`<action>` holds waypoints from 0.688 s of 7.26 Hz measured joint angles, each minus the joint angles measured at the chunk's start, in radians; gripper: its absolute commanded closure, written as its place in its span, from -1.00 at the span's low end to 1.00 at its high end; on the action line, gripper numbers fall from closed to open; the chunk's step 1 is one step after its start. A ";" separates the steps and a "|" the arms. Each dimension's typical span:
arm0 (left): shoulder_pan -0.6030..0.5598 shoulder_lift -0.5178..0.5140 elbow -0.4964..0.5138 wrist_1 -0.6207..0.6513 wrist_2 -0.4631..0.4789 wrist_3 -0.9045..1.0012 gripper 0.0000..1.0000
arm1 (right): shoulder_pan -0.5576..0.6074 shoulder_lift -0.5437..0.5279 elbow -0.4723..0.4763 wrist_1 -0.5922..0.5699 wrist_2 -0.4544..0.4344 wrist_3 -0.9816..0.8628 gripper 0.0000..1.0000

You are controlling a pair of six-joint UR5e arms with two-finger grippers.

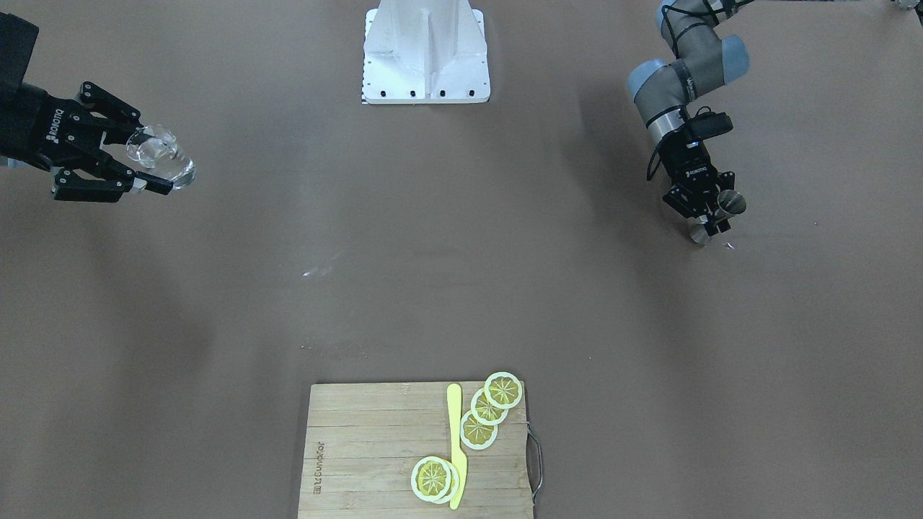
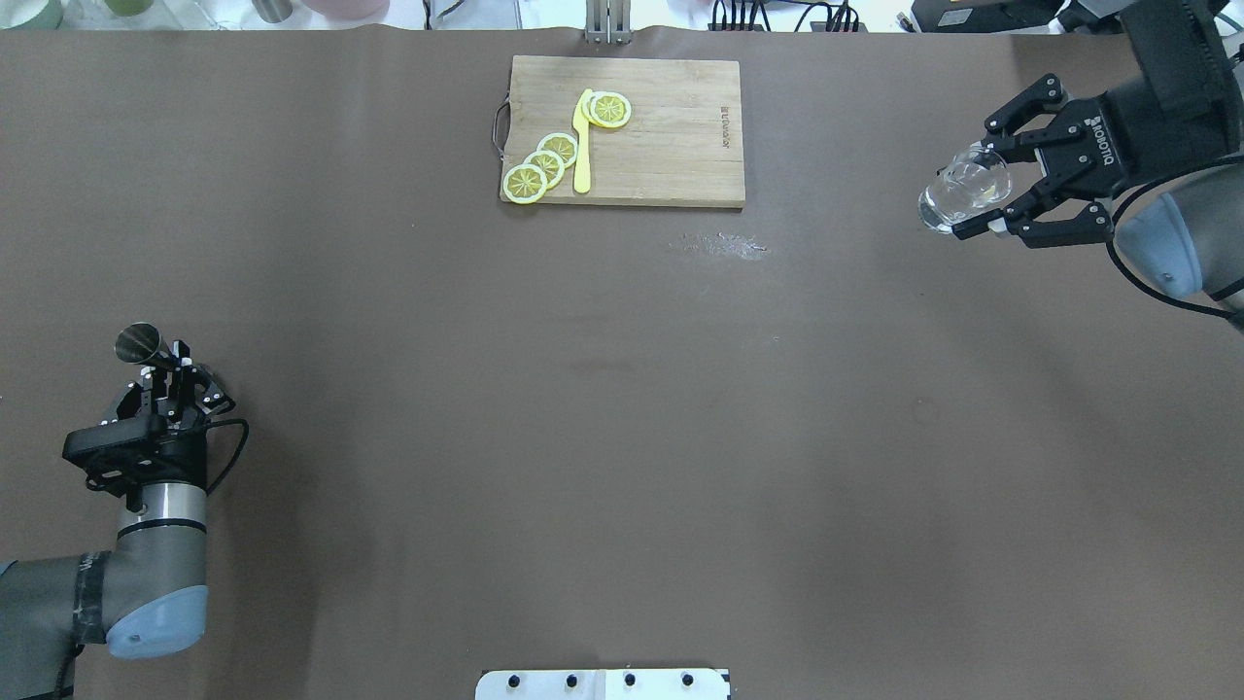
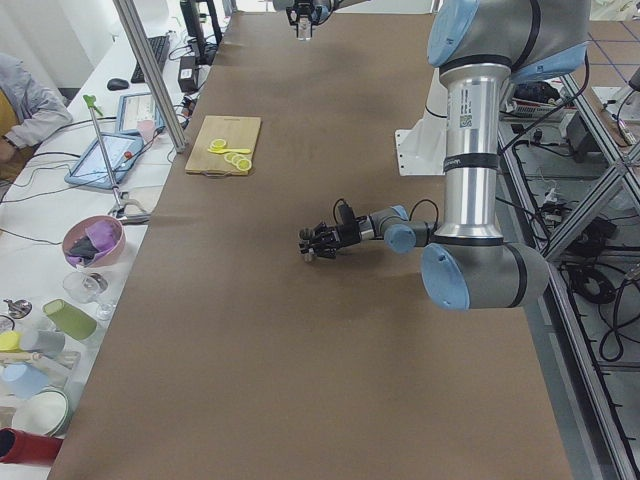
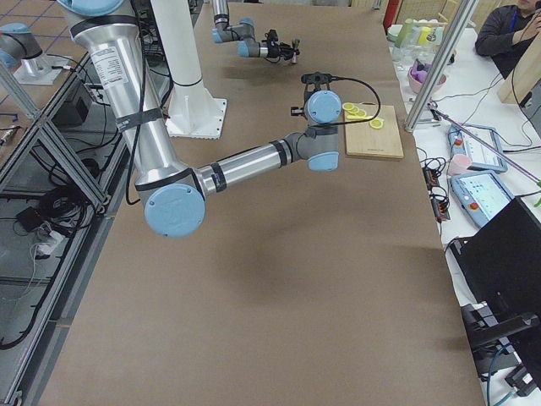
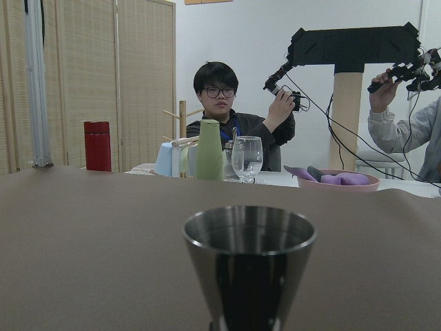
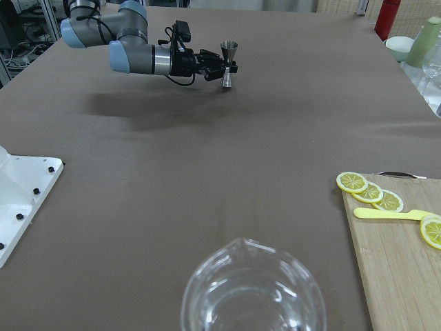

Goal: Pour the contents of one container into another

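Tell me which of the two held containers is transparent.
The glass tumbler in the right hand: it is clear and colourless. The other, the jigger in the left hand, is dull grey metal.

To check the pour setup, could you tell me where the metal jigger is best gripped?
Grip the jigger at its narrow waist, from the side and level, as the left gripper holds it. It stands upright; the cones flaring above and below stop slipping, and the mouth stays clear.
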 measured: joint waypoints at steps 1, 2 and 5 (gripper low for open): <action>-0.001 -0.030 -0.011 -0.055 -0.001 0.115 1.00 | 0.000 0.002 0.001 0.000 0.001 0.000 1.00; -0.001 -0.073 -0.016 -0.122 -0.003 0.266 1.00 | 0.000 0.003 0.006 -0.006 0.002 0.000 1.00; -0.018 -0.258 0.010 -0.314 -0.086 0.759 1.00 | -0.007 0.006 0.022 -0.043 -0.002 -0.001 1.00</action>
